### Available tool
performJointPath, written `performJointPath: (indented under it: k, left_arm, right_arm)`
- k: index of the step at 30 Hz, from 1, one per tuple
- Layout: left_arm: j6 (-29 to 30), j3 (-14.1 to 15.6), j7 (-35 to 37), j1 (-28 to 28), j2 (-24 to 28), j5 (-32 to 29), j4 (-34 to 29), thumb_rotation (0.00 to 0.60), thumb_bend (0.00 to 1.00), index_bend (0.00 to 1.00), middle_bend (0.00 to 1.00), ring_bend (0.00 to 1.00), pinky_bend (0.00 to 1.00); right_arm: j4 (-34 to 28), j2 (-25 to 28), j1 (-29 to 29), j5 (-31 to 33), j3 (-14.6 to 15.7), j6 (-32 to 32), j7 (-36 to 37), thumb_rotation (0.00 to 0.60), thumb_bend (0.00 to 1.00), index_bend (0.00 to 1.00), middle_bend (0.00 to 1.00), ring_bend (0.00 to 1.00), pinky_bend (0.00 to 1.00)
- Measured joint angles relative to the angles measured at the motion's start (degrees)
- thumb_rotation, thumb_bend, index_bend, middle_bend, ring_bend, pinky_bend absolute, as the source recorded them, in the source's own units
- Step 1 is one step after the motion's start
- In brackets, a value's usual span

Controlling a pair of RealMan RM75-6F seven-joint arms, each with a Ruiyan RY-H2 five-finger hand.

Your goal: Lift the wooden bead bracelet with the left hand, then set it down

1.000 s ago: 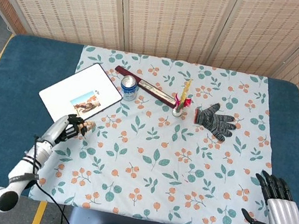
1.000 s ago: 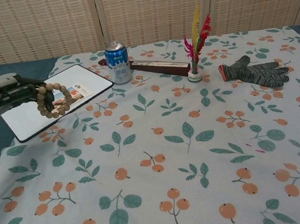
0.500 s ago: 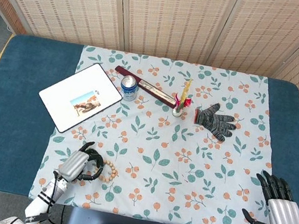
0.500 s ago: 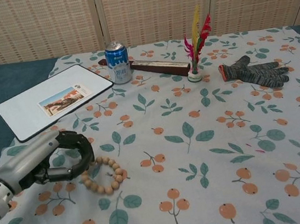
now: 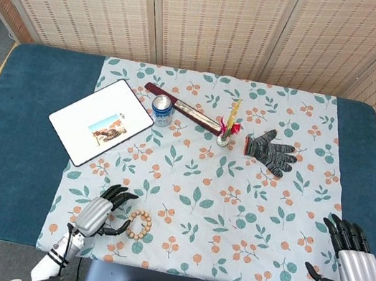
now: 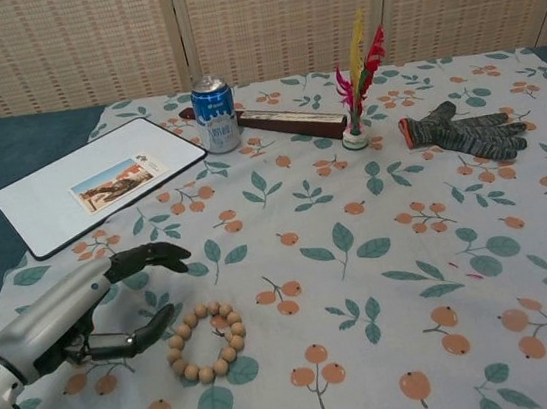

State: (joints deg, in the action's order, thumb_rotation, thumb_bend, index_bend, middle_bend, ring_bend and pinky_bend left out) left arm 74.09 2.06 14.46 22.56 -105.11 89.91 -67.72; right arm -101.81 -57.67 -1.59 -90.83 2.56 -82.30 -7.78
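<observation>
Your wooden bead bracelet (image 6: 207,341) (image 5: 139,225) lay flat as a closed ring of pale round beads on the floral cloth's near-left part.

We take the wooden bead bracelet (image 6: 206,341) as the reference. It lies flat as a closed ring on the floral tablecloth (image 6: 381,251). Just beside it, on its left, we see the left hand (image 6: 76,316) with fingers spread and empty; one fingertip sits close to the beads, and contact cannot be confirmed. Behind the bracelet and to its left lies a white board (image 6: 94,183) bearing a small photo. Well behind it stands a blue can (image 6: 214,113), with a dark flat bar (image 6: 283,122) beside the can. Further right we note a feather shuttlecock (image 6: 354,88) standing upright and a knitted glove (image 6: 461,133).
</observation>
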Motion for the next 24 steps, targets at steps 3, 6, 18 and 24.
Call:
performJointPath:
  k: [3, 6, 18, 24]
  left_arm:
    - [1.9, -1.5, -0.1, 0.3, 2.1, 0.6, -3.1, 0.343, 0.44, 0.11, 0.15, 0.05, 0.07]
    - [4.5, -2.9, -1.1, 0.5, 5.6, 1.7, -6.9, 0.344, 0.44, 0.11, 0.13, 0.03, 0.06]
    - [16.5, 2.5, -15.3, -8.9, 26.1, 7.0, -17.0, 0.378, 0.44, 0.00, 0.00, 0.00, 0.05]
    - [20.0, 3.3, -19.8, -13.4, 29.0, 5.9, -17.3, 0.413, 0.44, 0.00, 0.00, 0.00, 0.05]
  right_arm:
    - [0.0, 0.0, 0.0, -0.1, 0.0, -0.1, -0.1, 0.372, 0.18, 0.00, 0.00, 0.00, 0.00]
    - [0.0, -0.1, 0.1, -0.1, 0.0, -0.2, -0.2, 0.372, 0.18, 0.00, 0.00, 0.00, 0.00]
    - [0.7, -2.0, 0.9, 0.9, -1.3, -2.8, -4.5, 0.372, 0.18, 0.00, 0.00, 0.00, 0.00]
    - [0.8, -2.9, 1.1, 1.4, -1.8, -3.1, -5.8, 0.372, 0.18, 0.00, 0.00, 0.00, 0.00]
